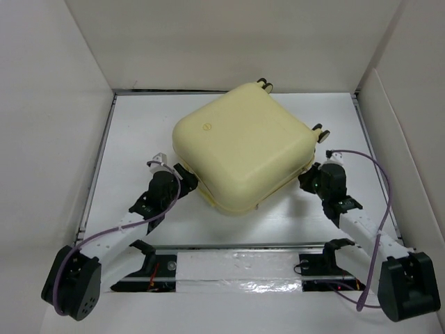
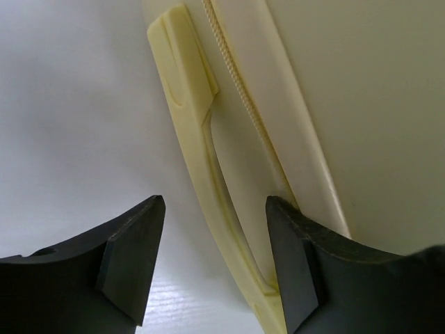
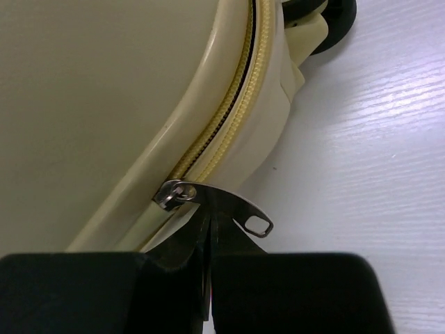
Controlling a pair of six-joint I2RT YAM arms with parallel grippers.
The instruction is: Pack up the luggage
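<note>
The luggage (image 1: 243,149) is a pale yellow hard-shell suitcase lying flat and closed in the middle of the white table. My left gripper (image 1: 185,181) is at its near-left side. In the left wrist view this gripper (image 2: 213,202) is open, and the suitcase's side handle (image 2: 195,132) runs down between the fingers, close to the right finger (image 2: 295,264). My right gripper (image 1: 309,179) is at the near-right corner. In the right wrist view it (image 3: 208,217) is shut on the metal zipper pull (image 3: 240,209), whose slider (image 3: 172,192) sits on the yellow zipper (image 3: 236,90).
White walls (image 1: 55,104) enclose the table on the left, back and right. The suitcase's black-and-yellow wheels (image 1: 321,133) point to the far right, one wheel (image 3: 334,28) showing in the right wrist view. A taped rail (image 1: 236,268) runs between the arm bases.
</note>
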